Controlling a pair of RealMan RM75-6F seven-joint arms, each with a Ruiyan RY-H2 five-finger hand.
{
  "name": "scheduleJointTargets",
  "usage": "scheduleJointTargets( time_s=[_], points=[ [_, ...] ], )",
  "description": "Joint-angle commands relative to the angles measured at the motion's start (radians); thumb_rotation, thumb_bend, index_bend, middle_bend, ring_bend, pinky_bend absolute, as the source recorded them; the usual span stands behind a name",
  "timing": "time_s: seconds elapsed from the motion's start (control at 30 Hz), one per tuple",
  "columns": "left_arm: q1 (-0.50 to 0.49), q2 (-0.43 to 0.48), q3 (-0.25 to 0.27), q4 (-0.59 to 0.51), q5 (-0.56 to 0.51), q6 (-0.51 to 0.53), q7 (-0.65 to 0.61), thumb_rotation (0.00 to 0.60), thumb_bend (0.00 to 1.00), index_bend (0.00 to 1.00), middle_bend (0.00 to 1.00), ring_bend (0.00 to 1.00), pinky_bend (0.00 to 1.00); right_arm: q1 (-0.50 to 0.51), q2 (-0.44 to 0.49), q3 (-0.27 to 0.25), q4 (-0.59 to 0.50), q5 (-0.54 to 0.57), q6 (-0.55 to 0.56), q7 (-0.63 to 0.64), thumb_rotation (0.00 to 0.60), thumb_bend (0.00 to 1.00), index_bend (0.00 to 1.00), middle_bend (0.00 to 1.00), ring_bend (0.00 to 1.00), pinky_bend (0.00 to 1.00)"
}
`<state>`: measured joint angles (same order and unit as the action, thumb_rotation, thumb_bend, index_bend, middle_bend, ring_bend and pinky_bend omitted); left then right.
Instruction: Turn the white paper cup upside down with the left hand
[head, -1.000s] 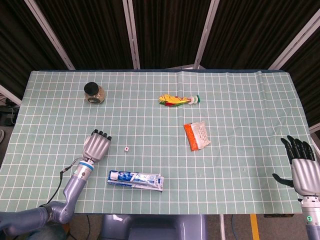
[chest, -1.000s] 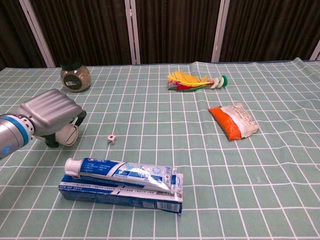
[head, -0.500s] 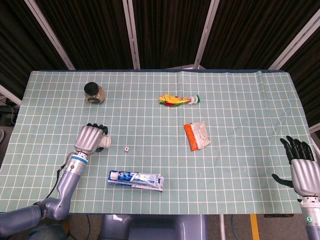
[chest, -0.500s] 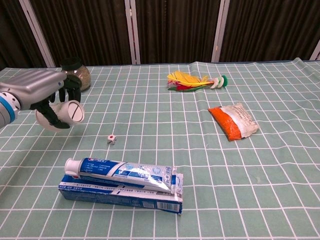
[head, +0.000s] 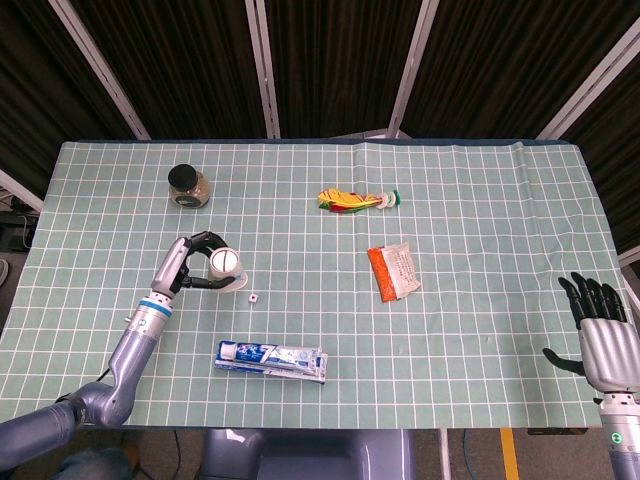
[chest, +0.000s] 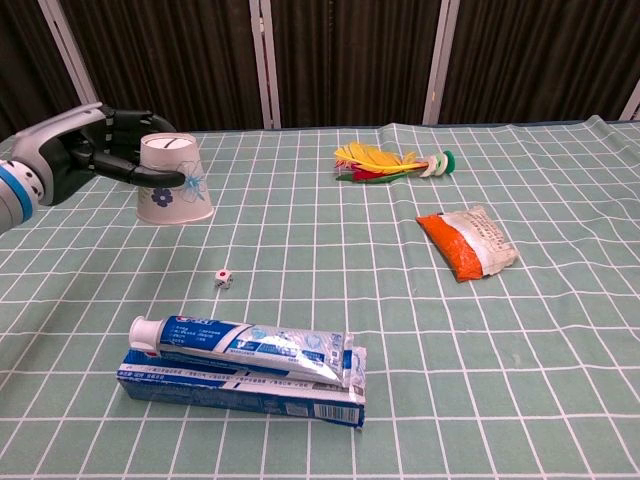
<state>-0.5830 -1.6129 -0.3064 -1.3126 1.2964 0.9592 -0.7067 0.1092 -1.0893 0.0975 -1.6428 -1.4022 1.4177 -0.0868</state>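
The white paper cup (chest: 172, 180) with a blue flower print is held base up, rim down, a little above the table at the left; in the head view the cup (head: 226, 268) shows its round base. My left hand (chest: 95, 143) grips it from the left side with the fingers wrapped around its wall; the same left hand (head: 188, 263) appears in the head view. My right hand (head: 604, 340) hangs open at the table's front right corner, fingers apart, holding nothing.
A small white die (chest: 224, 279) lies just in front of the cup. A toothpaste tube on its box (chest: 245, 365) lies nearer. A dark-lidded jar (head: 187, 185), a colourful shuttlecock (chest: 385, 162) and an orange packet (chest: 465, 242) lie further off.
My left hand has lifted the cup off the table and rotated it from lying on its side to base up, rim down. The right hand has not moved.
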Motion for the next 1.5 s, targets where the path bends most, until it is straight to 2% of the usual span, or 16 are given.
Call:
scheduleJointTargets(
  time_s=[0.03,0.43,0.8,0.87,0.9,1.0,1.07,1.13,1.23,1.37,1.5],
  points=[
    [-0.027,-0.076,0.013,0.092,0.046,-0.039,-0.09,0.6,0.0,0.48,0.44,0.37,0.41,0.0,0.0,0.0,0.002,0.005,-0.004,0.001,0.6,0.0,0.06,0.0,0.0,0.0],
    [-0.066,-0.19,0.044,0.204,0.031,-0.052,-0.064,0.6,0.0,0.48,0.44,0.37,0.41,0.0,0.006,0.003,0.006,0.012,-0.007,0.014,0.6,0.0,0.06,0.0,0.0,0.0],
    [-0.066,-0.21,0.058,0.239,0.019,-0.054,-0.048,0.6,0.0,0.48,0.43,0.35,0.39,0.0,0.008,0.002,0.005,0.01,-0.008,0.018,0.6,0.0,0.06,0.0,0.0,0.0],
    [-0.067,-0.208,0.063,0.239,0.021,-0.057,-0.048,0.6,0.0,0.45,0.4,0.3,0.35,-0.001,0.008,0.002,0.004,0.01,-0.007,0.017,0.6,0.0,0.06,0.0,0.0,0.0],
    [-0.068,-0.206,0.069,0.238,0.028,-0.058,-0.047,0.6,0.0,0.41,0.35,0.24,0.3,-0.001,0.008,0.002,0.004,0.01,-0.006,0.017,0.6,0.0,0.06,0.0,0.0,0.0],
    [-0.069,-0.194,0.079,0.227,0.039,-0.063,-0.054,0.6,0.0,0.22,0.12,0.03,0.13,-0.001,0.007,0.001,0.004,0.01,-0.006,0.014,0.6,0.0,0.06,0.0,0.0,0.0],
    [-0.068,-0.187,0.082,0.22,0.044,-0.061,-0.059,0.6,0.0,0.11,0.02,0.0,0.04,-0.001,0.006,0.001,0.005,0.01,-0.007,0.013,0.6,0.0,0.06,0.0,0.0,0.0],
    [-0.065,-0.181,0.085,0.215,0.052,-0.048,-0.059,0.6,0.0,0.06,0.0,0.0,0.0,0.0,0.005,0.001,0.005,0.01,-0.007,0.011,0.6,0.0,0.06,0.0,0.0,0.0],
    [-0.055,-0.163,0.094,0.193,0.073,-0.02,-0.065,0.6,0.0,0.05,0.0,0.0,0.0,0.0,0.005,0.0,0.004,0.01,-0.007,0.008,0.6,0.0,0.06,0.0,0.0,0.0],
    [-0.025,-0.091,0.105,0.105,0.121,0.058,-0.084,0.6,0.0,0.02,0.0,0.0,0.0,-0.002,0.006,-0.001,-0.001,0.002,-0.002,0.008,0.6,0.0,0.06,0.0,0.0,0.0],
    [0.01,0.009,0.113,0.016,0.165,0.149,-0.025,0.6,0.0,0.02,0.0,0.0,0.0,-0.005,0.009,-0.005,-0.009,-0.01,0.007,0.01,0.6,0.0,0.06,0.0,0.0,0.0]
  ],
)
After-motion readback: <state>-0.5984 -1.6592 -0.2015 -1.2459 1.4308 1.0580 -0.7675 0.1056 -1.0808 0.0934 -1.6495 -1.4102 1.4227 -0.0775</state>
